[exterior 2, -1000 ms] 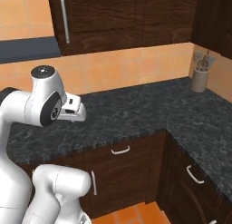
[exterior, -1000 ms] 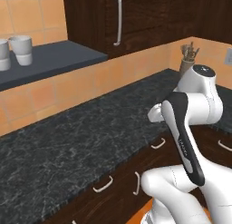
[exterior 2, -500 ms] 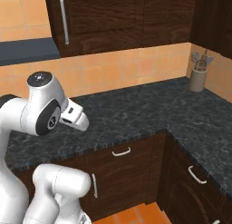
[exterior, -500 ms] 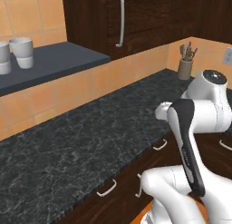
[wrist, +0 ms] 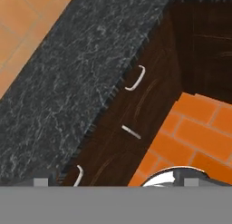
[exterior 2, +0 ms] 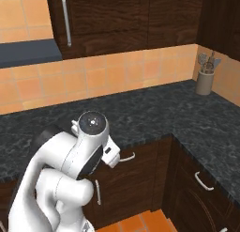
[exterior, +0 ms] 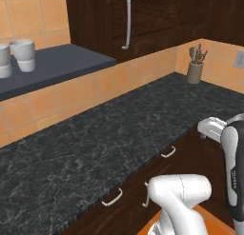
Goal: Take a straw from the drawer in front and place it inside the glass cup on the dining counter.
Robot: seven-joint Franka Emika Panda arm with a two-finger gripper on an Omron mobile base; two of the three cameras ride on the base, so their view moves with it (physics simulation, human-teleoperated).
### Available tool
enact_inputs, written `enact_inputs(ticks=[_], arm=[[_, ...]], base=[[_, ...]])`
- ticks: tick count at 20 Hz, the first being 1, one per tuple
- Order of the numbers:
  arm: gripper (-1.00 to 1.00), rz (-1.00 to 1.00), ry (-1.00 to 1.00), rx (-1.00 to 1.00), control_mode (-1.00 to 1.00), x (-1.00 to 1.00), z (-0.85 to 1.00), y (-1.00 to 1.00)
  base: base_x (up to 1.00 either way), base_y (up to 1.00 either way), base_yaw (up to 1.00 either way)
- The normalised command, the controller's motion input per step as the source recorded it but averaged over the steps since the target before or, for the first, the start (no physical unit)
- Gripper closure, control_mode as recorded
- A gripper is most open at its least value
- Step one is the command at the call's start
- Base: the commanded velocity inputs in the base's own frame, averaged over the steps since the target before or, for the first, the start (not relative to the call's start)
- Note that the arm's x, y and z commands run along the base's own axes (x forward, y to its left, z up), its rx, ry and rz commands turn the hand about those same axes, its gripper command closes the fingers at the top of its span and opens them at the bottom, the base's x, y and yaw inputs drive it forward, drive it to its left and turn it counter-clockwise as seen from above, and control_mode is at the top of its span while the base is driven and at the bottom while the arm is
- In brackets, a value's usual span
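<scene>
- The claw looks down along the cabinet front in the hand view; its tips are lost in the bottom edge there, but its jaws stand fully apart and it has hold of nothing.
- Against the earlier pictures both base views have stayed still: the utensil pot [exterior: 194, 71] has stayed right of the middle of the left base view, and the arm [exterior 2: 77, 157] has dropped lower, its white head now below the worktop's edge in the right base view.
- The drawer [wrist: 144, 80], dark brown with a short curved silver handle [wrist: 136, 79], lies ahead of the claw at about 12 o'clock in the hand view, well apart from it, shut.
- The black speckled worktop [wrist: 68, 73] runs from 9 to 1 o'clock above the drawer.
- Orange tiled floor [wrist: 195, 137] fills the 3 o'clock side.
- In the left base view, two pale mugs [exterior: 24, 54] stand on a grey shelf [exterior: 57, 67] at 10 o'clock.
</scene>
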Motion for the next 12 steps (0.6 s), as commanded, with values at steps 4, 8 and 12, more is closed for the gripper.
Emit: enact_inputs(ticks=[4,8,12], arm=[[-1.00,-0.06,-0.05,0.18,-1.00,-0.14,-0.63,-0.45],[-1.00,-0.04,0.00,0.15,-1.00,0.00,-0.83,-0.19],[-1.00,-0.01,-0.04,0.20,-1.00,0.04,-0.75,-0.27]], base=[[0.00,0.00,0.00],[0.00,0.00,0.00],[0.00,0.00,0.00]])
